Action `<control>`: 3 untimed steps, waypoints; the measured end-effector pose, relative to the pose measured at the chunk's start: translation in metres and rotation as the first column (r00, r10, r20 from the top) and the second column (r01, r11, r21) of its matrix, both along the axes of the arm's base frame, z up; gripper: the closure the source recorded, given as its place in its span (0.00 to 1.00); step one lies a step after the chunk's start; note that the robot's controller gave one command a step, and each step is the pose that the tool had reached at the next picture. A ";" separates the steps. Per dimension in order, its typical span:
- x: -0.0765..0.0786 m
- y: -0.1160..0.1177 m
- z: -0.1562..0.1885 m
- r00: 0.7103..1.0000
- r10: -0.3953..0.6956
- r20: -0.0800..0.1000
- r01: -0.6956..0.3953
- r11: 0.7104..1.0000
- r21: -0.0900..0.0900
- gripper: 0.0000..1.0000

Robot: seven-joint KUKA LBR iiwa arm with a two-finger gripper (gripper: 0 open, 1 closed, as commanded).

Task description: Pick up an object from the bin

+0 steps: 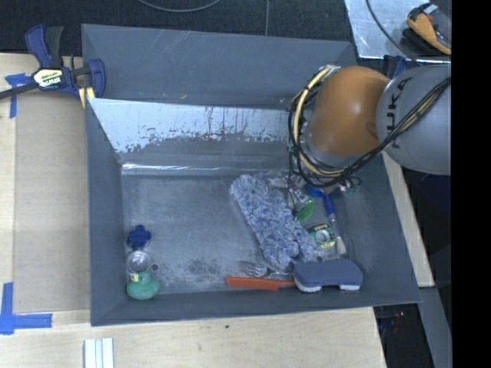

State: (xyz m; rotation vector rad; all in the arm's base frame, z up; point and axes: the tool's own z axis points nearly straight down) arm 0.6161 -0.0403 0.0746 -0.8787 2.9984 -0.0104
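- While the arm is coming in from the right in the camera view, its gripper (307,198) is sitting low in the grey metal bin (103,228), tucked under the robot's rounded orange wrist cover (345,113).
- It's hanging over the right edge of a crumpled blue-grey fuzzy cloth (265,221), right-centre on the bin floor, with a small green plastic piece (307,211) just beside it.
- Honestly I can't tell if the gripper is standing wide, narrow or holding anything; the cover and cables are hiding that part.
- My read: it's sitting at the descend-and-grab step and nothing is looking lifted yet.
- The next move is probably calling for a close on the cloth's edge or the green piece, then a straight pull up. The cloth is looking floppy, so it may be dragging its neighbours along.
- Counting what's lying in there:
- one fuzzy cloth
- one small green piece, plus one green-and-white bit (327,238) just below it that's too small to identify
- one blue oval pad (328,274) near the front wall
- one orange-handled metal utensil (257,282), touching the pad's left end
- one dark-blue flower-shaped piece, one small clear round piece and one green duck (140,265), well apart from the rest in the front-left corner
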 end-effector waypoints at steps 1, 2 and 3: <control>0.000 0.000 0.000 1.000 0.000 0.000 0.000 1.000 0.000 1.00; 0.000 0.000 0.013 1.000 -0.001 0.003 0.001 1.000 0.001 1.00; 0.000 0.000 0.031 1.000 -0.002 0.004 0.002 1.000 0.001 1.00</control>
